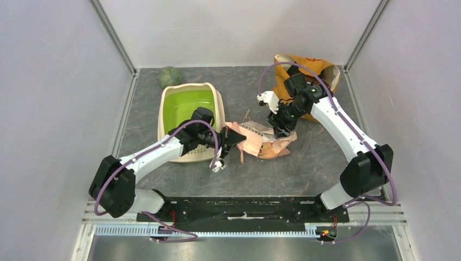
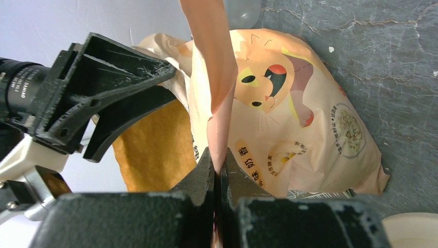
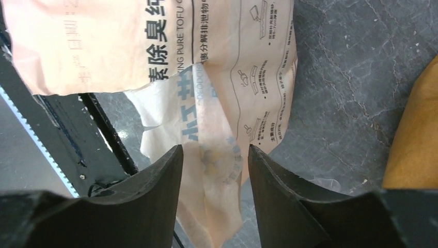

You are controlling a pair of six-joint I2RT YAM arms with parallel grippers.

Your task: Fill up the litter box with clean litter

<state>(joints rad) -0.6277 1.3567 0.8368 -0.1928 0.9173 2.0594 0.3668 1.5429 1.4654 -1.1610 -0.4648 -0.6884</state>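
Note:
The litter box (image 1: 166,99), a cream tray with a green inside, stands at the back left, and no clean litter shows in it. Just right of it lies a peach-orange printed bag (image 1: 265,144). My left gripper (image 1: 238,138) is shut on the bag's left end. In the left wrist view that gripper (image 2: 217,151) pinches a thin fold of the bag (image 2: 289,103), whose cartoon cat side faces the camera. My right gripper (image 1: 281,130) hangs over the bag's right end. In the right wrist view this gripper (image 3: 214,148) is open, with a loose flap of the bag (image 3: 217,170) between its fingers and gaps on both sides.
A mustard-yellow fabric bag (image 1: 318,70) stands at the back right, behind the right arm. A dark green round object (image 1: 170,76) lies behind the litter box. Grey walls close in the table on the left, right and far sides.

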